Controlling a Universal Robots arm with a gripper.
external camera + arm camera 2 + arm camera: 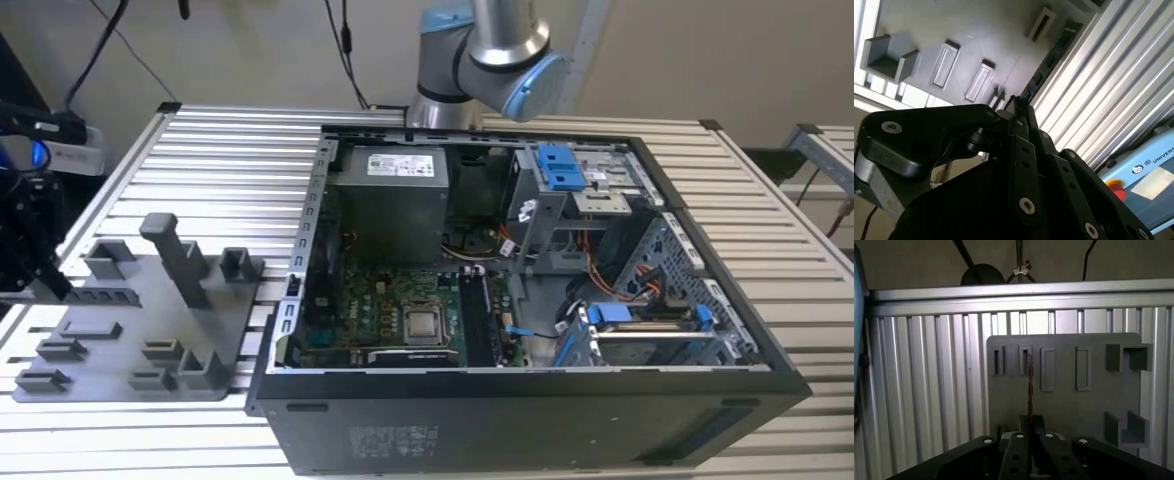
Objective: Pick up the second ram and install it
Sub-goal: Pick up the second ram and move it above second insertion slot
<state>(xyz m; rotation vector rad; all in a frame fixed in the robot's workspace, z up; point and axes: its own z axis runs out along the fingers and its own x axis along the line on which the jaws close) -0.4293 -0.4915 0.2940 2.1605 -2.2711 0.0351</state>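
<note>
One thin dark stick, the second ram (1030, 385), shows edge-on in the first wrist view, pinched at its near end by the fingers of the gripper (1030, 421), in front of the gray fixture plate (1064, 405) on the ribbed metal table (929, 390).

In the exterior view the arm (481, 45) runs off the edge at 12 o'clock and the gripper (54, 285) is cut at 9 o'clock; in the first wrist view the second ram (1030, 385) shows edge-on, its clamped end hidden between the fingers (1016, 455).
</note>
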